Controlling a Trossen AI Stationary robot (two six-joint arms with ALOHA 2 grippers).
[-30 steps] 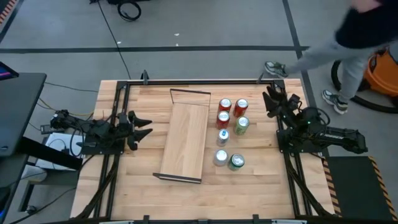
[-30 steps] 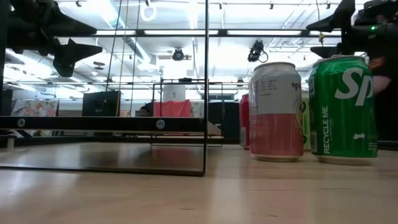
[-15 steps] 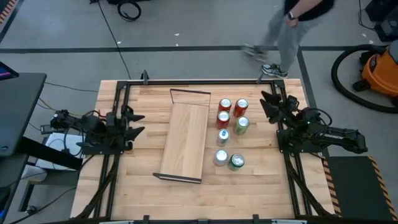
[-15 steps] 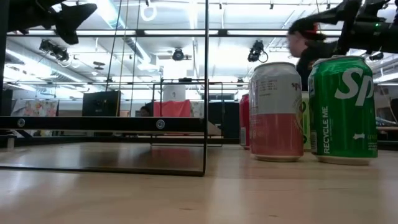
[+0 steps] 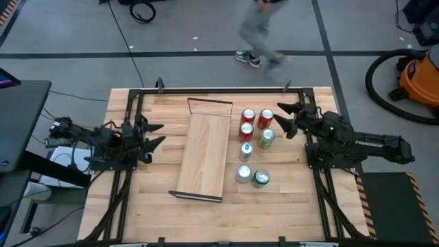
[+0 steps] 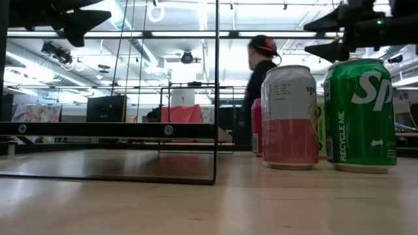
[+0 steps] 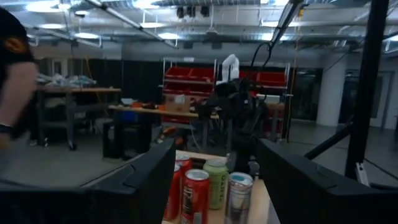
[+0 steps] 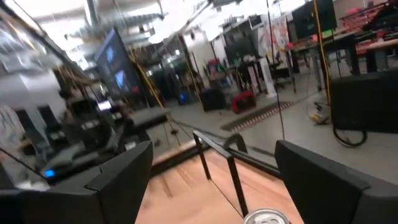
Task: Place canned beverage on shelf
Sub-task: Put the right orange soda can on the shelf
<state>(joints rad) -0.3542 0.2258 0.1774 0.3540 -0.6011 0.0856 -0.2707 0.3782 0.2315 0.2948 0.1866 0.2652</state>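
The cans stand in a loose cluster on the tabletop, just right of the shelf: two red cans side by side at the far end, a third red one and a green can next, then a silver can, and nearest the front a pale can close beside a Sprite can. The shelf lies flat along the middle of the tabletop, slightly askew, its board bare, a dark rod frame at each short end. A narrow strip of bare wood separates its right edge from the cans. The right gripper hovers above the tabletop just right of the far cans, jaws spread open. The left gripper waits above the left side, jaws open, with open wood between it and the shelf. A person walks on the floor beyond the far edge.
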